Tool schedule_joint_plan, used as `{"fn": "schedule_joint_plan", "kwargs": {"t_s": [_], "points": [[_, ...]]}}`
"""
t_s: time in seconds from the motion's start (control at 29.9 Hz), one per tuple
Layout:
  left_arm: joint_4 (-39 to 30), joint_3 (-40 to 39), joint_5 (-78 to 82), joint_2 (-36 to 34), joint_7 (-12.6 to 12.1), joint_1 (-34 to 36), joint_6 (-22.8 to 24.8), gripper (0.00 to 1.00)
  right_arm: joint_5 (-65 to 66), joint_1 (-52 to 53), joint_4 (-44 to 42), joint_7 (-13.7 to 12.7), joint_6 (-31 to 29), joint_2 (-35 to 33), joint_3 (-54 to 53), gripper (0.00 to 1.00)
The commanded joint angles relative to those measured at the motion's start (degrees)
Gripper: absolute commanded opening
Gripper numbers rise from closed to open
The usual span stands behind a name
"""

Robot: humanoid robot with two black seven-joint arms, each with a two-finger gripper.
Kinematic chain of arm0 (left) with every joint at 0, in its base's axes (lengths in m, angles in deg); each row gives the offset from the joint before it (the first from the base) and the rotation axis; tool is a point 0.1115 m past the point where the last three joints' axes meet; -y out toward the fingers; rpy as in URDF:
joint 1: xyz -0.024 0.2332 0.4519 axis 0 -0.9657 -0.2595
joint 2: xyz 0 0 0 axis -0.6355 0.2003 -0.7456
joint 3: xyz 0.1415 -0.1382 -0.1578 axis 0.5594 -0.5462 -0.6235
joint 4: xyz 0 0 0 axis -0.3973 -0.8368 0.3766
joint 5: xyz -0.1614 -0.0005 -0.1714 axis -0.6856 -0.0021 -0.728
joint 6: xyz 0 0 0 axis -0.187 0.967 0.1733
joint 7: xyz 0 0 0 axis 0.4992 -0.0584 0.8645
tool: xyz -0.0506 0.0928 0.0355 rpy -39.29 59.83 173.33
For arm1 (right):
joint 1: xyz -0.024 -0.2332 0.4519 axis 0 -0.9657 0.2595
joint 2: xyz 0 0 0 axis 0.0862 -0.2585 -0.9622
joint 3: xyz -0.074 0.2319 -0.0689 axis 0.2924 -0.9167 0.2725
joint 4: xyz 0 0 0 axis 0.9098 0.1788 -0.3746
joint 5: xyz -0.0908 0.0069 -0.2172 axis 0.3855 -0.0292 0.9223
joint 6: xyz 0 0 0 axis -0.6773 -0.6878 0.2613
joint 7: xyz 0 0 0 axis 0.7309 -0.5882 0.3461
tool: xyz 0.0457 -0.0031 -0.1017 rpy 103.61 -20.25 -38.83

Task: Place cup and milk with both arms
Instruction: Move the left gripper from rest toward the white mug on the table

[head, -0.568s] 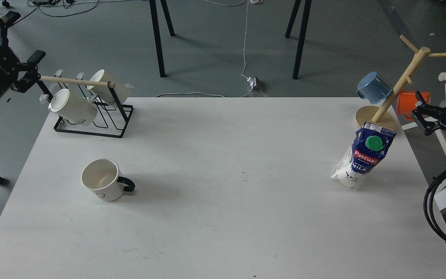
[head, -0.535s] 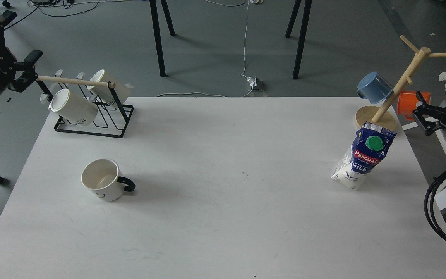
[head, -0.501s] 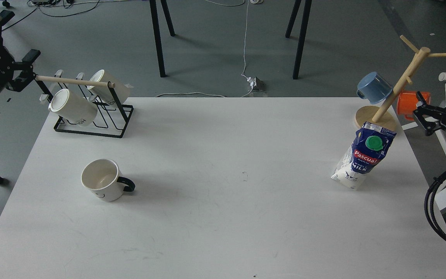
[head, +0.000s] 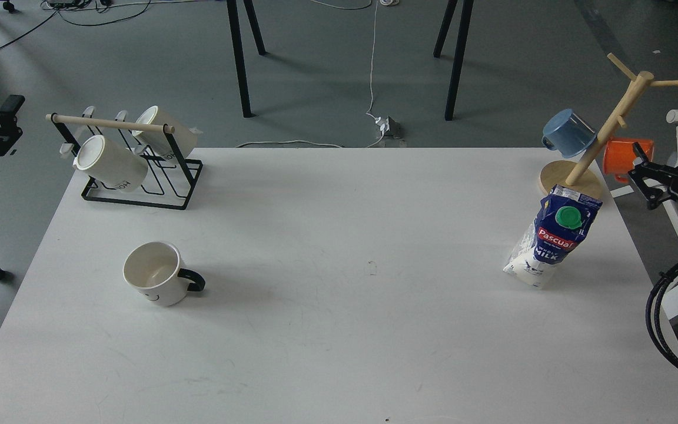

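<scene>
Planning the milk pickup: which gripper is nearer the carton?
Right. The right gripper is just off the table edge beside the milk carton; the left gripper is across the table, far left.

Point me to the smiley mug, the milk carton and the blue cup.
smiley mug [head: 156,282], head view, white outer wall near the rim
milk carton [head: 554,244], head view, red Pascual label
blue cup [head: 570,133], head view, its side wall

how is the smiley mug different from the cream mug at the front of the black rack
The smiley mug stands upright on the table, mouth up; the cream mug hangs tilted on the black rack, base toward the camera. The smiley mug shows a black handle and a small face; no handle shows on the cream mug, which carries lettering near its mouth. The smiley mug is whiter. Both are empty and similar in size.
</scene>
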Motion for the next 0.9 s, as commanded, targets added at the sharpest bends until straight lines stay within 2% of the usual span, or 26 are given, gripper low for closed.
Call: {"fn": "schedule_joint_plan", "kwargs": {"t_s": [0.0, 0.13, 0.2, 0.33, 0.4, 0.5, 0.67, 0.73, 0.87], "points": [[-0.9, 0.5, 6.3, -0.2, 0.0, 0.5, 0.1, 1.00, 0.1, -0.1, -1.2, -0.1, 0.0, 0.1, 0.0, 0.97], [-5.8, 0.3, 16.9, -1.8, 0.0, 2.2, -2.4, 1.00, 0.1, -0.5, -1.8, -0.1, 0.0, 0.1, 0.0, 0.97], [-10.0, 0.3, 24.1, -2.7, 0.0, 2.9, -6.1, 0.99, 0.1, -1.0, -1.8, -0.1, 0.0, 0.2, 0.0, 0.97], [-22.6, 0.4, 44.4, -7.4, 0.0, 2.7, -20.1, 0.98, 0.1, -1.6, -1.7, -0.1, 0.0, 0.5, 0.0, 0.97], [-29.3, 0.6, 55.3, -10.4, 0.0, 2.4, -25.6, 0.97, 0.1, -1.8, -1.6, 0.0, 0.0, 0.5, 0.0, 0.97], [-36.7, 1.2, 71.6, -15.6, 0.0, 1.3, -27.9, 0.97, 0.1, -2.4, -1.7, -0.1, 0.0, 0.4, 0.0, 0.97], [-42.5, 1.9, 94.4, -22.0, 0.0, 0.5, -28.2, 1.00, 0.1, -3.6, -1.8, 0.0, 0.0, 0.2, -0.1, 0.97], [-44.1, 3.4, 97.5, -23.4, 0.0, -1.0, -29.4, 1.00, 0.1, -4.0, -1.8, 0.0, 0.0, 0.2, -0.1, 0.97], [-44.6, 7.0, 97.5, -23.6, 0.0, -4.5, -35.9, 0.99, 0.1, -4.6, -1.7, 0.0, 0.0, 0.4, -0.1, 0.97]]}}
